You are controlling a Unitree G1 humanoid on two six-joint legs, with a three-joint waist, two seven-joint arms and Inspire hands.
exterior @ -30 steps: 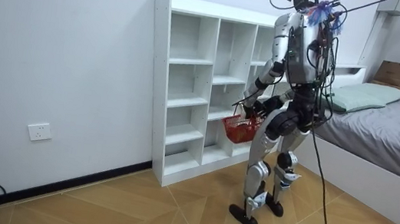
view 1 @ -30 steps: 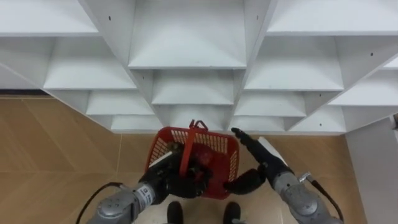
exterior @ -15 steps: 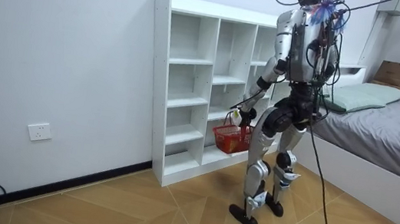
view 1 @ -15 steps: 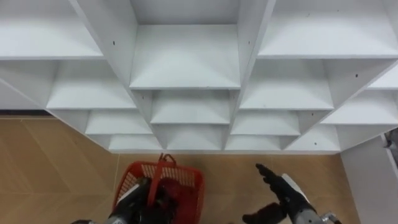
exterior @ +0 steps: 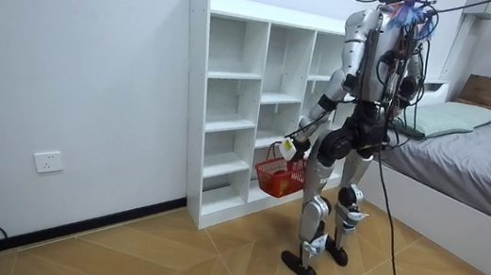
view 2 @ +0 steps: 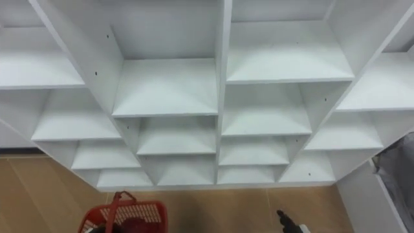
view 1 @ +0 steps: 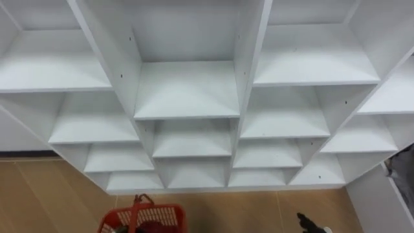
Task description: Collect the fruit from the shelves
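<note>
Lowered and swung leftward since a second ago: red basket (view 1: 143, 219), contents too dim to name, hung by its handle from curled fingers of left hand (exterior: 290, 149), clearing the view of closet (view 1: 187, 90); right hand (view 1: 308, 224) fingers indeterminable.

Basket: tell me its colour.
Red; the basket shows best in the room view.

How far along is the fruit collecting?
No fruit shows on the white shelves, so picking looks done. In hand: the red basket hangs by its handle from the left hand; the right hand is low, clear of the shelves. Left, probably: carrying it away; its contents I cannot make out.
</note>
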